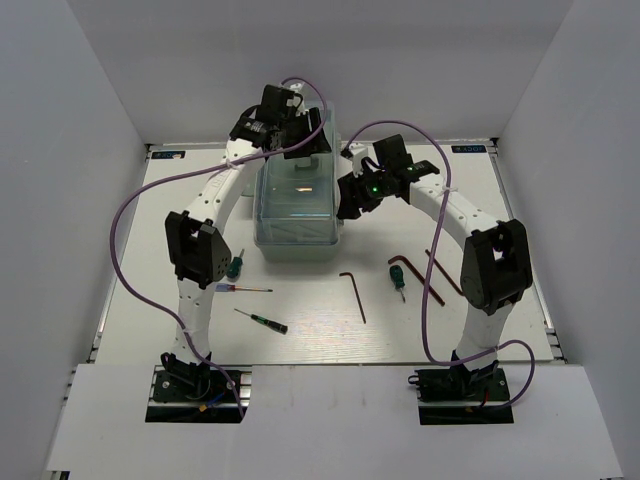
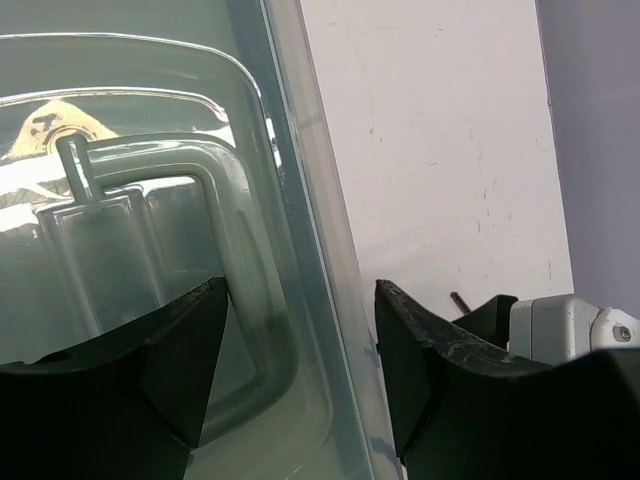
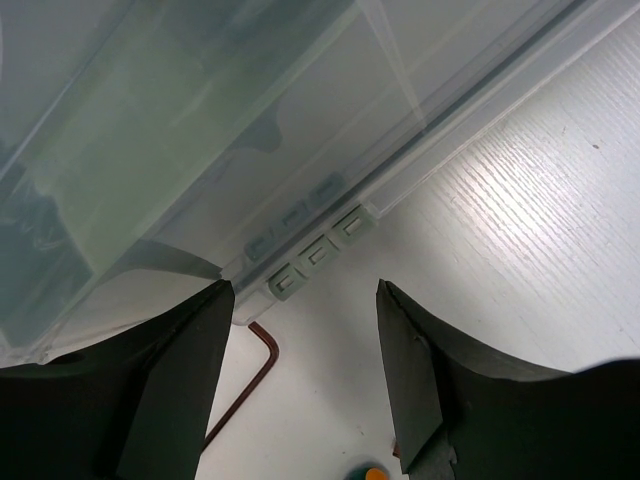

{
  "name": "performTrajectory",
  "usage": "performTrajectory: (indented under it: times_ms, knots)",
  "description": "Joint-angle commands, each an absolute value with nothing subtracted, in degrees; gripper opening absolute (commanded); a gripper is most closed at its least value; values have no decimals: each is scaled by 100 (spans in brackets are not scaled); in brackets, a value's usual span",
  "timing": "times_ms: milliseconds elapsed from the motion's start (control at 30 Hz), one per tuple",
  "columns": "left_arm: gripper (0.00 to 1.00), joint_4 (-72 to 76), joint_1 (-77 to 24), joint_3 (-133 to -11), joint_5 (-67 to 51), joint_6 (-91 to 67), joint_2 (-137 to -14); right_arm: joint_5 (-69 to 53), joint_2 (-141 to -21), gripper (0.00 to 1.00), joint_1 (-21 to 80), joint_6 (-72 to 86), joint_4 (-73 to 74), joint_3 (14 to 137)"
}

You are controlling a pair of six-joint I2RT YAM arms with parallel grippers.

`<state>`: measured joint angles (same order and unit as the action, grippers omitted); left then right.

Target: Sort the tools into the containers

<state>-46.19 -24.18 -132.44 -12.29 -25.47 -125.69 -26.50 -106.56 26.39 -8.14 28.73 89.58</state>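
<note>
Top view: toolbox (image 1: 295,215) looks shut, left gripper (image 1: 300,135) at its far end, right gripper (image 1: 355,195) at its side. Screwdrivers (image 1: 262,319) and hex keys (image 1: 354,296) lie loose on the table (image 1: 500,200), so nothing is sorted yet. Left wrist: my jaws wide, empty, lid (image 2: 290,180) edge between them. Right wrist: jaws wide, empty, box wall just past my tips, reddish hex key (image 3: 250,375) beside the left finger.

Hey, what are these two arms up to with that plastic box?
Both arms are reaching to the pale green toolbox, whose translucent lid looks shut. The left end effector is open with the lid's edge between its fingers. The right end effector is open beside the box's side. Neither holds anything. The screwdrivers and hex keys all lie on the table, none sorted yet.
</note>
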Motion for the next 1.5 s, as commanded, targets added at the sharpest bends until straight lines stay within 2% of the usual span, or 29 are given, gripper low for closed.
performTrajectory:
  times_ms: [0,200,567,933,1467]
  knots:
    - [71,-5371,-2479,-13035,-1414,-2452,-12700,-3155,-10679,66,2839,-809,2777,9220]
    - [70,-4238,-2479,-12235,-3161,-2645,-12647,-3296,-10661,66,2839,-782,2769,9220]
    - [61,-2515,-2259,-10892,-4437,-3655,-12191,-3261,-10652,66,2804,-853,2786,9202]
    - [61,-414,-1873,-9677,-5009,-4842,-11689,-3182,-10591,66,2804,-896,2804,9141]
    - [61,-413,-1767,-9853,-5133,-4896,-11962,-2522,-9906,68,2277,-651,2910,9123]
